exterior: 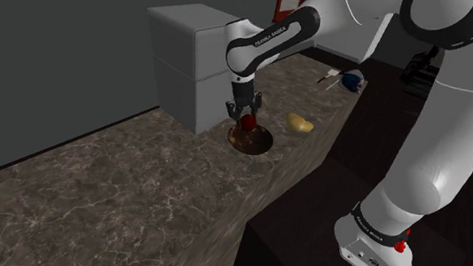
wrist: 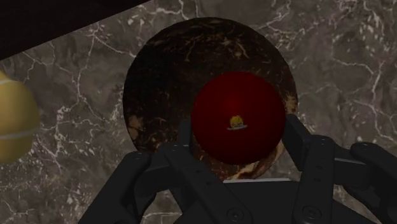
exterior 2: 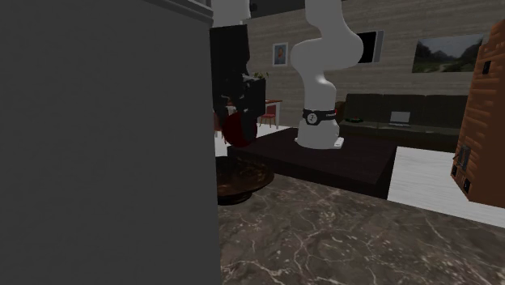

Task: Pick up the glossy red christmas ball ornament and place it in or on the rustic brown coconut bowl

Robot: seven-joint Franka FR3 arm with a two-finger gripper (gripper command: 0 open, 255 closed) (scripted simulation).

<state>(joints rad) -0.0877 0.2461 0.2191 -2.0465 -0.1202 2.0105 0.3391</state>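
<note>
A glossy red ball ornament [wrist: 238, 118] with a small gold cap is clasped between my two black fingers [wrist: 298, 137]. My gripper [exterior: 247, 120] is shut on it and hangs just above the dark brown coconut bowl [exterior: 252, 142], which rests on the marble counter. In the wrist view the bowl [wrist: 165, 83] lies directly behind the ball, its rim showing above and beside it. From the second exterior view the ornament [exterior 2: 235, 128] hovers a short way over the bowl [exterior 2: 241, 180], partly hidden by a grey block.
A yellow rounded object [exterior: 300, 122] lies on the counter beside the bowl, toward the shoulder view's right. A white box [exterior: 189, 56] stands close behind the gripper. A blue object [exterior: 351, 79] sits farther along. The counter edge [exterior: 298, 174] drops off near the bowl.
</note>
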